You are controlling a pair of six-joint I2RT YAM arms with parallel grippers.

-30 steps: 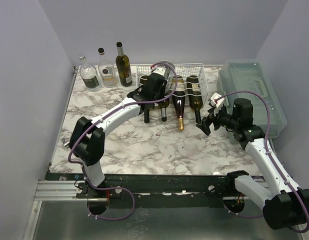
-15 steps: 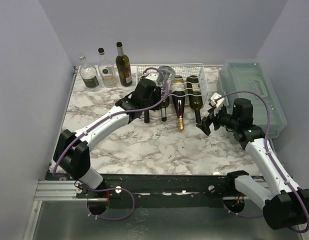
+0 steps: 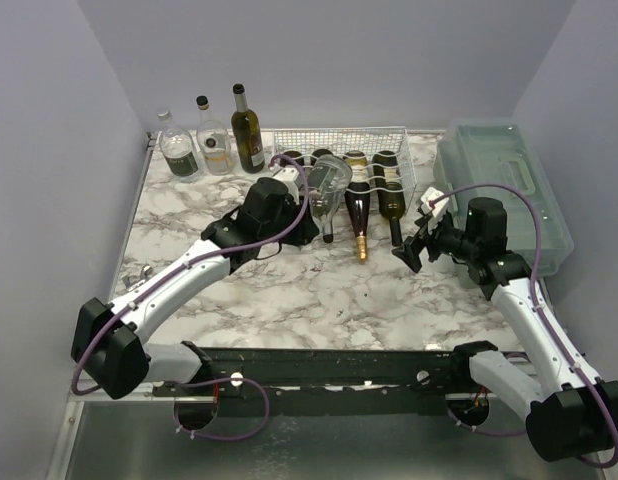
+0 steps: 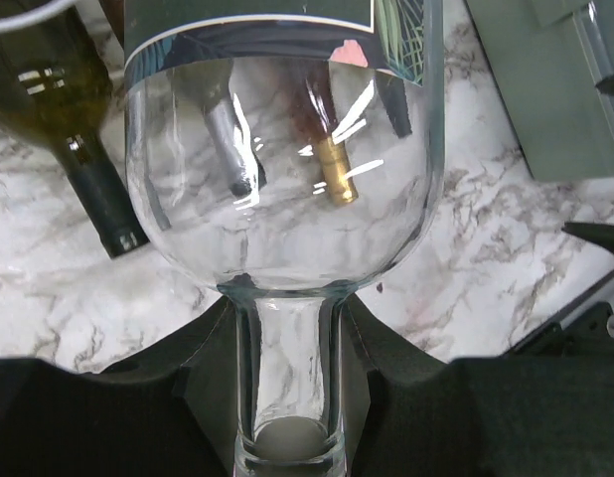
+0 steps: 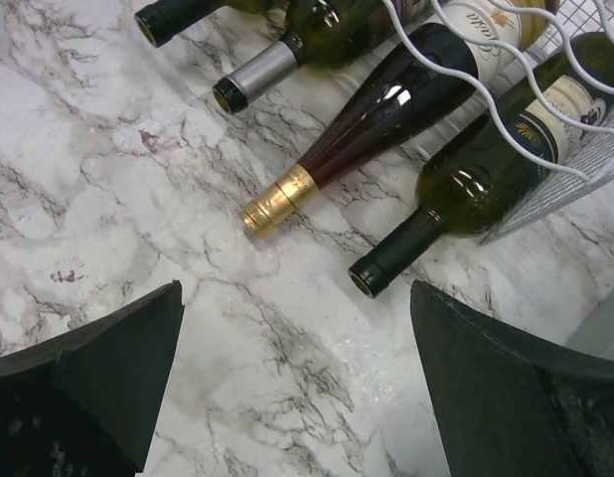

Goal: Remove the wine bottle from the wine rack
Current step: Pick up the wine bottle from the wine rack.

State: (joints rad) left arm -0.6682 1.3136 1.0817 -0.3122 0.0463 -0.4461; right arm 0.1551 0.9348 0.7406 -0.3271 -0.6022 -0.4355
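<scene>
Withdrawal looked underway: left gripper (image 4: pixel 287 378) pinched the clear bottle (image 4: pixel 287 199) by its neck, body raised over the rack's (image 3: pixel 389 135) near left edge. The right gripper (image 5: pixel 297 397) hung spread nearby. Next it needed drawing nearer and lowering onto the surface (image 3: pixel 319 290).

The left gripper (image 3: pixel 305 207) has the clear wine bottle (image 3: pixel 330 178) by its neck, body tilted up at the front of the white wine rack (image 3: pixel 389 135). Over on the right, the right gripper (image 3: pixel 413 246) hangs wide open above the marble table (image 3: pixel 289 290), just beside a green bottle (image 3: pixel 392 200) lying in the rack. Three upright bottles (image 3: pixel 215 147) stand at the back left.
</scene>
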